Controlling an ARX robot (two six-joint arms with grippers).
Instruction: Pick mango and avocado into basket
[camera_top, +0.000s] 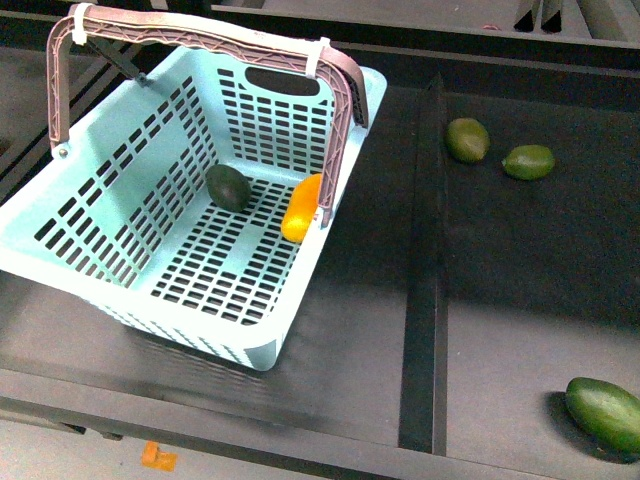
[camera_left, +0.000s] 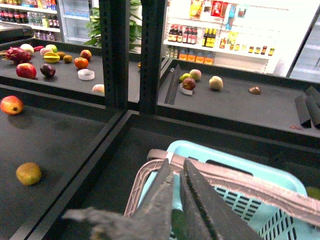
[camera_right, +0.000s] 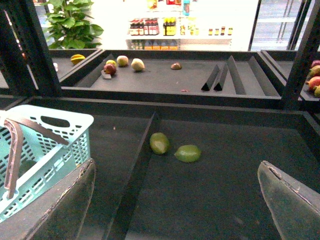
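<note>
Front view: the basket (camera_top: 150, 250) sits at the left of the dark counter (camera_top: 530, 260), one corner near the front edge. Inside, the avocado (camera_top: 228, 187) lies on the slotted floor and the mango (camera_top: 301, 208) leans against the right wall beneath the brown handle (camera_top: 200, 45). A raised divider (camera_top: 425, 270) separates it from open room holding two olive-green fruits (camera_top: 467, 139) and a larger green fruit (camera_top: 606, 412).

Left wrist view: the left gripper (camera_left: 179, 200) hovers above the handle, fingers pressed nearly together, pinching nothing.

Right wrist view: the right gripper (camera_right: 175, 205) has its fingers spread wide over bare counter.
</note>
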